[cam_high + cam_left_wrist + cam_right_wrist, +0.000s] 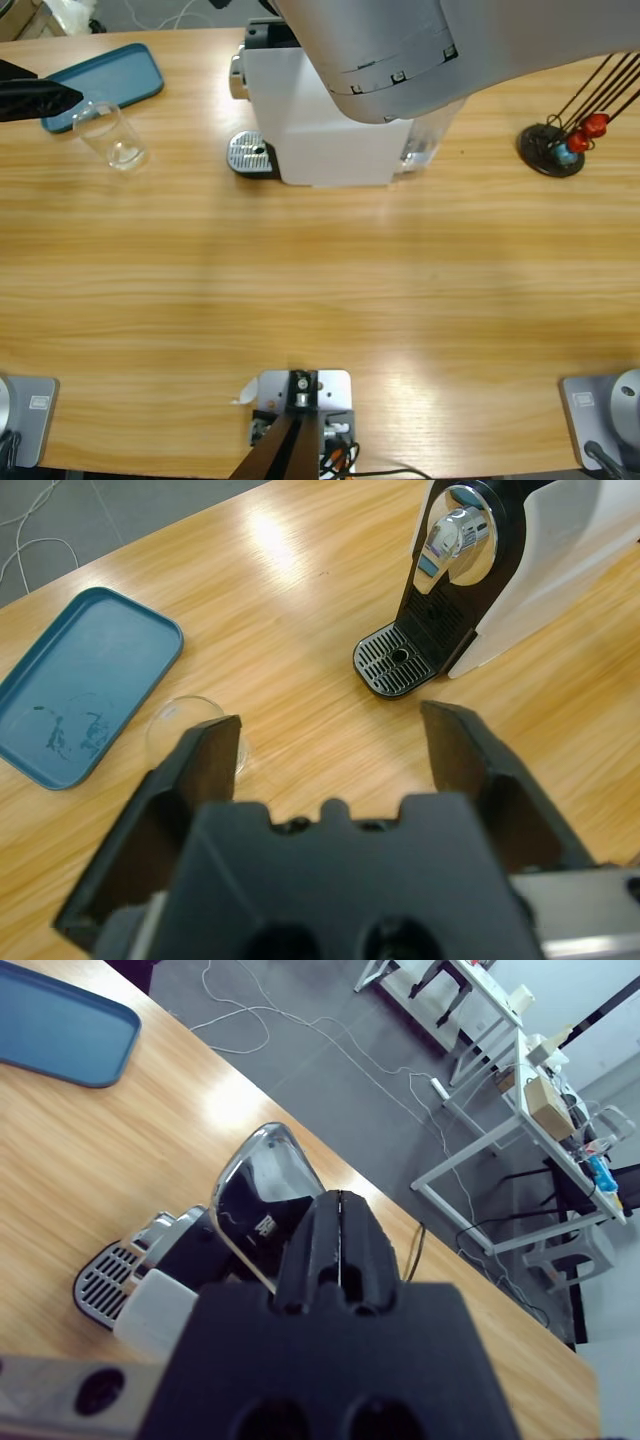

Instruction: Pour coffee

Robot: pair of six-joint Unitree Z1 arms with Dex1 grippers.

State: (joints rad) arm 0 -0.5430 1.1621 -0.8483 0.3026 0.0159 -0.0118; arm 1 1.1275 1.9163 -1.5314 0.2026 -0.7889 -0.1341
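The long wooden table [320, 290] is carrying a blue tray [105, 85] and clear glass [110, 135] at upper left, a white coffee machine [320, 125] at upper centre, and a capsule stand [552, 150] at upper right.

The right gripper [340, 1245] rises from six o'clock with its two black jaws pressed together, nothing between them. Just behind it stands the coffee machine [250, 1200], its shiny lid tilted up, its drip grate [105, 1280] at nine o'clock on the wooden table [90, 1150]. A blue tray [60, 1025] lies at eleven o'clock. White cables [300, 1020] trail over the grey floor at twelve o'clock; white desks [500, 1110] stand at two o'clock.
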